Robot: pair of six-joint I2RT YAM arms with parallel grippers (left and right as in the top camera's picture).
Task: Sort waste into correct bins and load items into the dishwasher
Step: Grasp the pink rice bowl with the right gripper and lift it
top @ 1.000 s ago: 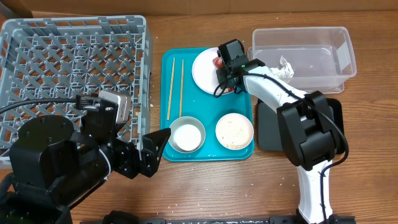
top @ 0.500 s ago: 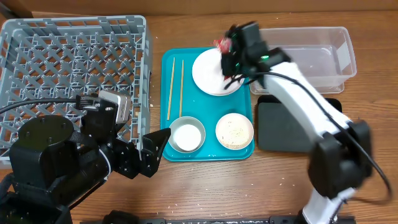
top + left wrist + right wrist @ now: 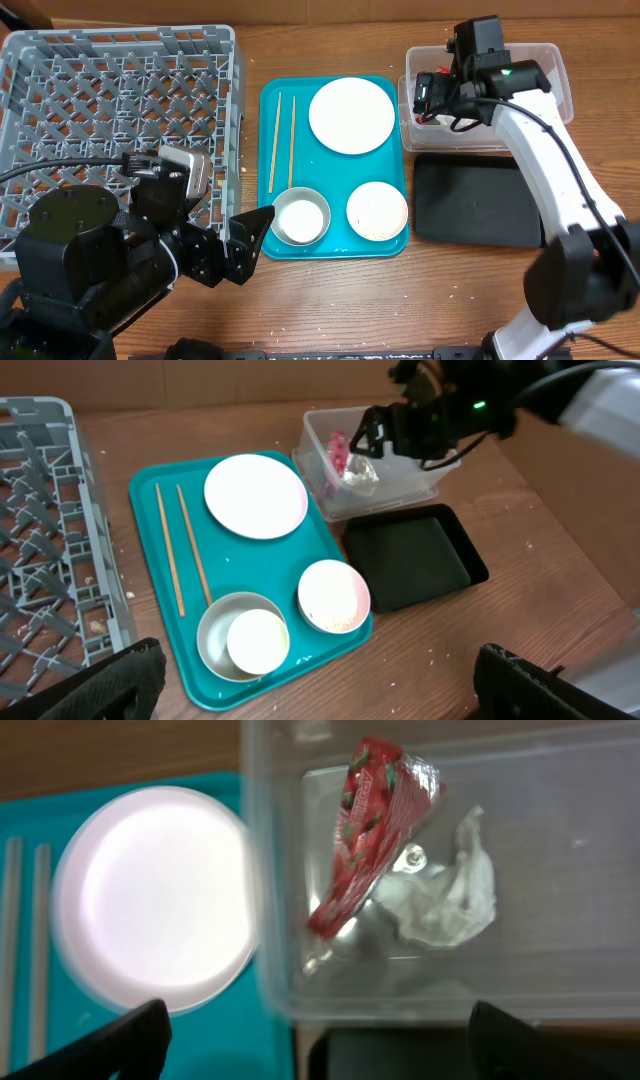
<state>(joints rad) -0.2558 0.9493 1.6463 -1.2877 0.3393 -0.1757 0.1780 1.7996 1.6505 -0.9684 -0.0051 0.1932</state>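
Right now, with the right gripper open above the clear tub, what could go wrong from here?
1. The right gripper hangs over the tray-side wall of the clear tub; pulling away could bump it or snag the red wrapper lying beside it.
2. The smaller dish holds a few crumbs; tilting it may spill them onto the teal tray.
3. The cup sits inside the metal bowl; lifting the bowl could tip it.

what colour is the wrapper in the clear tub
Red with small green flecks; the wrapper shows best in the right wrist view.
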